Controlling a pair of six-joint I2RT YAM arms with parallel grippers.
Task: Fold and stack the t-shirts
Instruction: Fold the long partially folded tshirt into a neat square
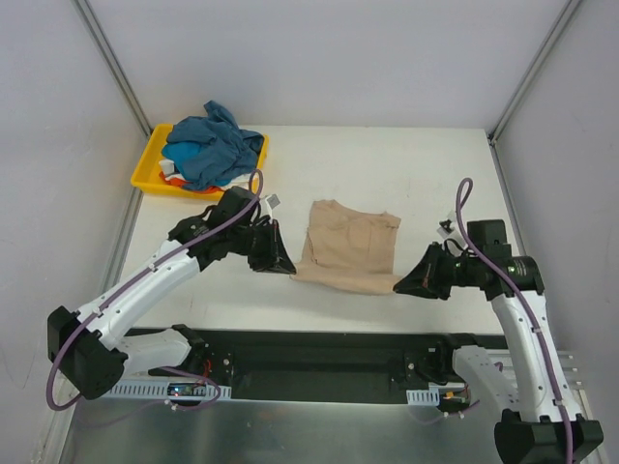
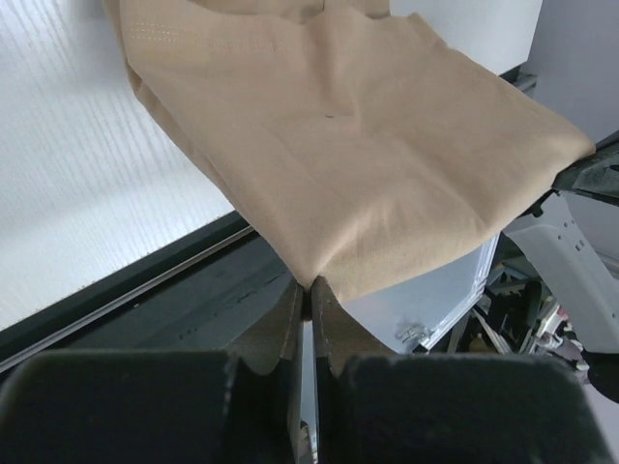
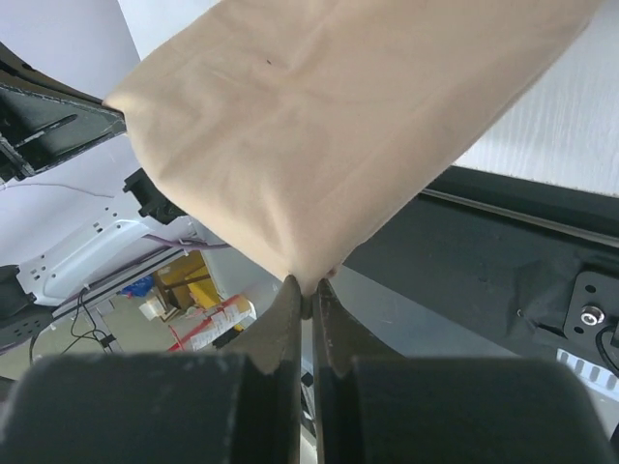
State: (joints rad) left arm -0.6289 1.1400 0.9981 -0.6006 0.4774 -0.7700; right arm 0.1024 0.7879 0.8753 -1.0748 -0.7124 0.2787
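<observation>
Looked to be mid-fold on the beige shirt (image 1: 348, 246), spread as a rough, already doubled rectangle at the middle of the table (image 1: 406, 164). Gripped it by the near edge at both corners: near left corner pinched in the left gripper (image 1: 283, 263), jaws shut down to a sliver with cloth caught between the tips; near right corner pinched in the right gripper (image 1: 408, 283), jaws likewise closed tight on a tuck of fabric. Seemed to have that edge raised well off the surface, going by the wrist views, though hard to say how far. Saw no folded pile anywhere yet, so probably early in the job. Called next, most likely, for carrying both corners together away from the bases and over toward the far edge of the shirt, level and in step to keep the crease square, then letting go only once laid flat. Had bare surface open beyond the shirt and off to the right for that sweep. Had less on the far left, with the yellow tray (image 1: 145, 176) in that corner, heaped with the teal shirt (image 1: 208, 150) and scraps of white and orange cloth (image 1: 171, 175) underneath. Left little room for pulling back, with the black rail (image 1: 319, 353) just behind the grips along the table's near edge
</observation>
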